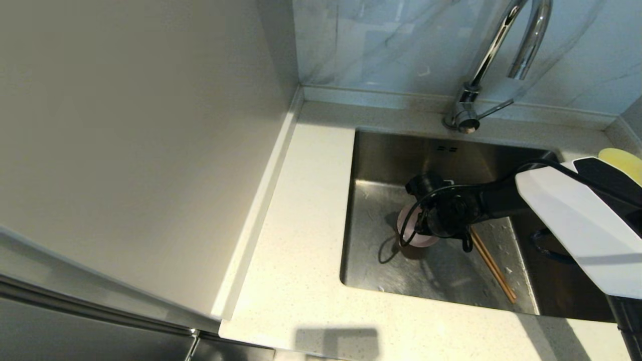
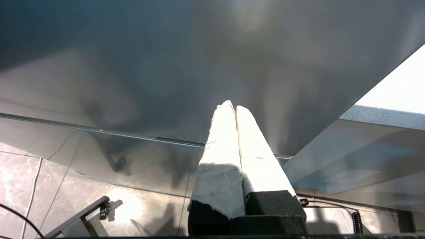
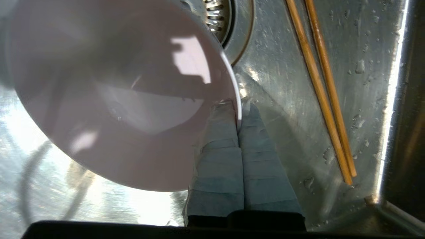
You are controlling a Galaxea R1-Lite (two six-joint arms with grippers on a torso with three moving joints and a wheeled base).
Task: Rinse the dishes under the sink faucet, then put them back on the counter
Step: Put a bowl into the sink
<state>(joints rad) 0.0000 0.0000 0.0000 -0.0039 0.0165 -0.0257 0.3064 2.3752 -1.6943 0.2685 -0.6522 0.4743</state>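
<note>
Right gripper (image 3: 238, 114) down in sink (image 1: 381, 150), fingers (image 3: 215, 146) clamped on near rim of pink bowl (image 3: 109, 96): one finger inside, one outside wall. Bowl near sink centre, beside drain (image 3: 219, 16).

Faucet (image 1: 501, 45) at sink's back edge; spout lies up and behind bowl, so lift-and-carry goes that way.

Chopsticks (image 1: 494, 265) on sink floor toward right front corner, long axis diagonal.

Yellow-green bowl (image 1: 624, 163) on tabletop (image 1: 301, 200) at right edge.

Left gripper (image 2: 232, 109) parked below tabletop, fingers together.

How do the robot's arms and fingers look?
The right arm has a glossy white shell, a black wrist section and thin black looping cables. The right gripper and the left gripper both have long tapering fingers wrapped in pale tape on black bases.
</note>
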